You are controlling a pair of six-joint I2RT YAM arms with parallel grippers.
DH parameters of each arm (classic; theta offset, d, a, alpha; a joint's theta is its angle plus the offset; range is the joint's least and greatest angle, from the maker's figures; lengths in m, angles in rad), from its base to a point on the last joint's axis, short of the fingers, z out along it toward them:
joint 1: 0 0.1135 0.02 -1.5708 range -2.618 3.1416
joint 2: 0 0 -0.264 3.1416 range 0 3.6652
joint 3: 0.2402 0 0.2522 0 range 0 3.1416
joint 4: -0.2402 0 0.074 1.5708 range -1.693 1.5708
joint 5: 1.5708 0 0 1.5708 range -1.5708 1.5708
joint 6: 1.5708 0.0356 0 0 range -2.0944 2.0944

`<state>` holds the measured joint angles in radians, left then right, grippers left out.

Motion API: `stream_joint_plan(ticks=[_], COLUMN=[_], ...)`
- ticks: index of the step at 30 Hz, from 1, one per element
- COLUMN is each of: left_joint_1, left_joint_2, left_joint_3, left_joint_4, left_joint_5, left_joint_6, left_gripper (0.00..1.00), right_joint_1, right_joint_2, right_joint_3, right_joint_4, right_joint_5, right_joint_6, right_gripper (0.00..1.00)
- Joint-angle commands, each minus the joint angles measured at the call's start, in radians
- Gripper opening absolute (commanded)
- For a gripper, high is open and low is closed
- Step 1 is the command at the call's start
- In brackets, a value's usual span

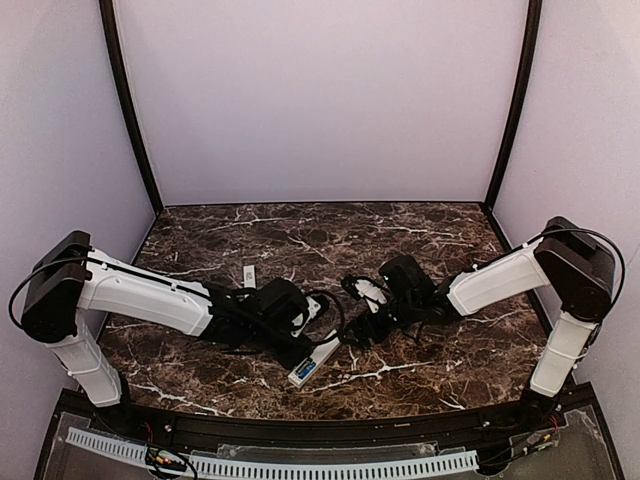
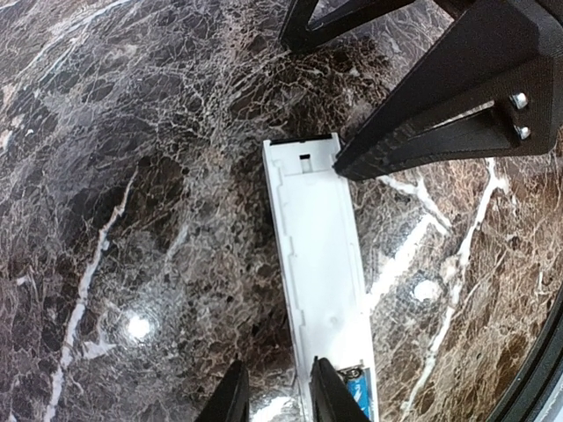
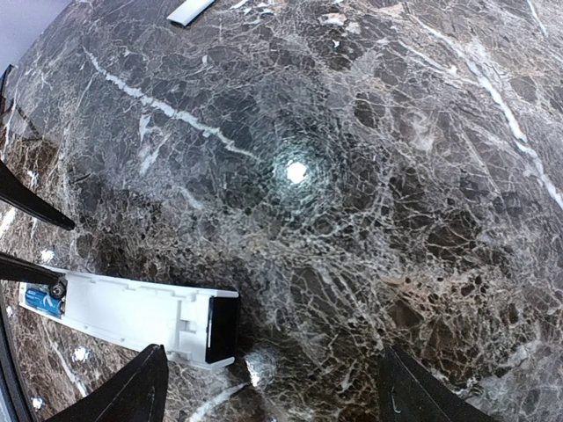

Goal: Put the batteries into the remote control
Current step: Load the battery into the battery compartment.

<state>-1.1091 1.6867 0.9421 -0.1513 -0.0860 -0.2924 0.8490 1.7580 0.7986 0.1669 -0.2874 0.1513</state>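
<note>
The remote control (image 2: 318, 264) lies flat on the marble table with its back up, its dark patch (image 3: 221, 329) at the far end. One blue battery (image 2: 361, 392) sits in the open compartment at its near end, also seen in the right wrist view (image 3: 43, 301). My left gripper (image 2: 280, 397) hovers over that end, jaws a narrow gap apart with nothing between them. Its right finger (image 2: 336, 394) overlaps the remote beside the battery. My right gripper (image 3: 274, 391) stands wide open at the dark end, one finger (image 2: 413, 132) touching the remote's corner. In the top view the remote (image 1: 318, 358) lies between both grippers.
A small white flat piece (image 1: 249, 275) lies on the dark marble table (image 1: 420, 240) behind the left arm, also seen at the top of the right wrist view (image 3: 189, 10). Lilac walls close off the back and sides.
</note>
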Motion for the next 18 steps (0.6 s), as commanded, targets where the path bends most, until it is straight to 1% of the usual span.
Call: stream_joint_plan(ticks=[1, 9, 13, 18], left_joint_1=[-0.002, -0.003, -0.001, -0.001], left_joint_2=[-0.020, -0.040, -0.071, -0.130], left_joint_3=[-0.029, -0.047, -0.045, -0.003], left_joint_4=[-0.043, -0.056, -0.057, -0.071], left_joint_5=[0.008, 0.014, -0.019, -0.061], left_joint_6=[-0.007, -0.006, -0.011, 0.002], left_gripper=[0.25, 0.24, 0.24, 0.23], right_joint_1=[0.005, 0.005, 0.005, 0.005], right_joint_2=[0.009, 0.009, 0.004, -0.009], right_joint_3=[0.007, 0.007, 0.009, 0.026], right_joint_4=[-0.001, -0.001, -0.007, -0.024], right_joint_5=[0.015, 0.015, 0.015, 0.011], right_joint_6=[-0.001, 0.000, -0.002, -0.004], right_gripper=[0.81, 0.81, 0.81, 0.80])
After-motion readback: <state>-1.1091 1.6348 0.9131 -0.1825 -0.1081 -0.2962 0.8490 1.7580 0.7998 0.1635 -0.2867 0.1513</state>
